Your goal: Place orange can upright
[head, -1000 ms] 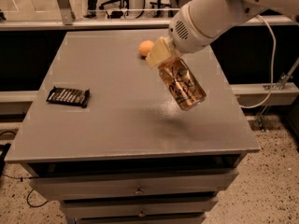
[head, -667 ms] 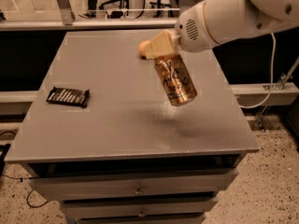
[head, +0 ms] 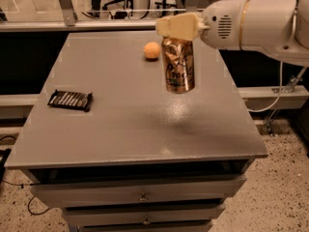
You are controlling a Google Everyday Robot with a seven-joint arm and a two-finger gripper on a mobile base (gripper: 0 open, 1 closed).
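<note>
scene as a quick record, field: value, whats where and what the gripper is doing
gripper: above the table's far right part, shut on the can's top end
can: roughly upright, hanging off the surface, shadow below it
ball: orange, on the table just left of the can, apart from it
packet: dark, flat near the left edge
table: grey top, drawers under the front
task: can not yet set down
</note>
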